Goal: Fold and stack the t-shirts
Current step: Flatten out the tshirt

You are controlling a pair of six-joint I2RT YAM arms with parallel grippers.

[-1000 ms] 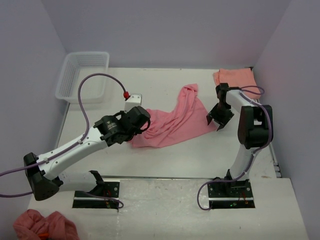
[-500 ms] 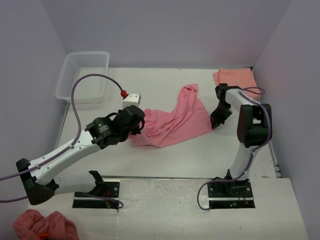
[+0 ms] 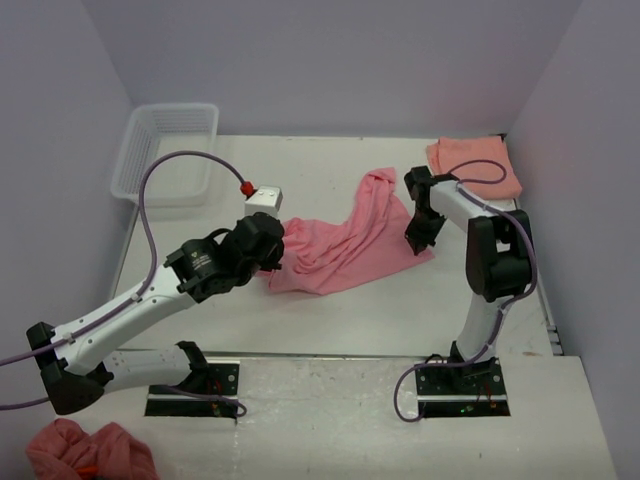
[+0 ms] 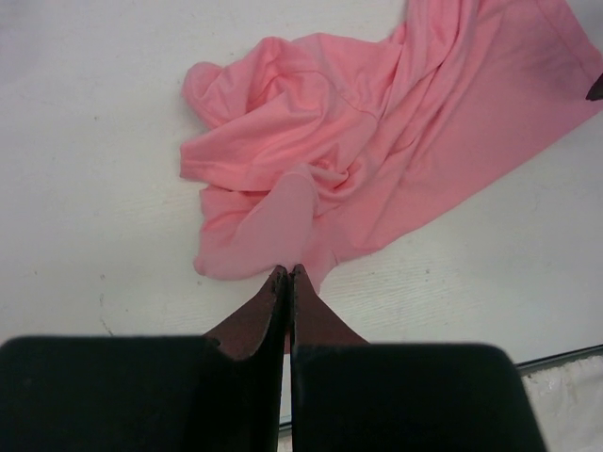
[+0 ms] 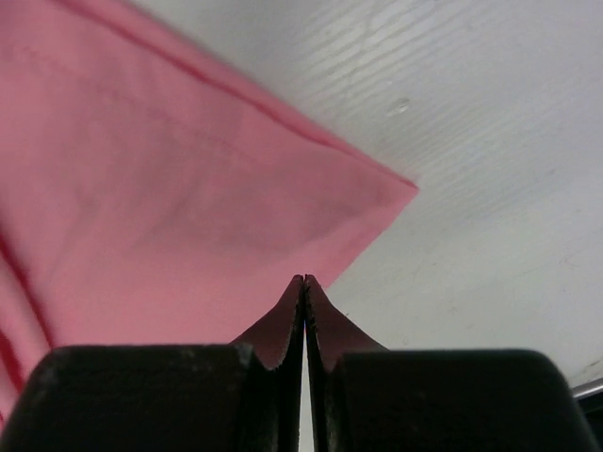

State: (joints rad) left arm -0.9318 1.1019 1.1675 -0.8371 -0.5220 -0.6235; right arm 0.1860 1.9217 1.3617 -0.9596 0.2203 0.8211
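Only wrist views show left gripper clamped on rose-pink t-shirt [image 4: 377,141], right gripper shut at its right corner

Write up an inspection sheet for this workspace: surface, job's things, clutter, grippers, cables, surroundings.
Surface: white table.
Job's things: rose-pink t-shirt lying crumpled mid-table; salmon t-shirt folded in the far right corner.
Clutter: white basket at the far left; pink cloth bundle at the near left corner.
Grippers: left gripper shut on the rose-pink t-shirt's left end; right gripper shut at its right corner.
Cables: purple cable loops above the left side; second purple cable at the near right.
Surroundings: plain lilac walls; nothing else seen.
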